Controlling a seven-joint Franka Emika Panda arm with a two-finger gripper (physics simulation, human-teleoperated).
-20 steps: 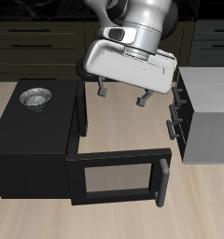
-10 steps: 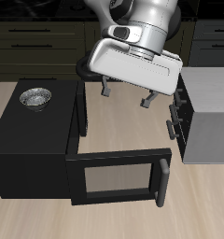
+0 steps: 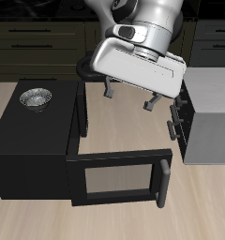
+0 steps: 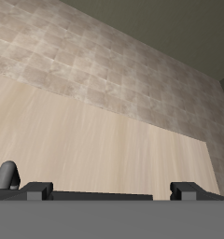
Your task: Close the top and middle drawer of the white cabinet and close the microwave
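My gripper (image 3: 128,97): fingers spread apart, holding nothing, above the bare table (image 3: 124,127).
Microwave (image 3: 30,141): door (image 3: 119,179) swung wide open toward the table's front edge.
White cabinet (image 3: 210,114): beside my gripper, dark handles (image 3: 173,125) sticking out.
Metal bowl (image 3: 35,97): on the microwave.

Bare bench (image 3: 119,122) is lying open between the microwave (image 3: 30,150) and the white cabinet (image 3: 210,117), and the end effector (image 3: 127,97) is hanging over it with fingers apart. The microwave door (image 3: 119,178) is swinging across the front, narrowing that lane; drawer handles (image 3: 178,117) are jutting in.
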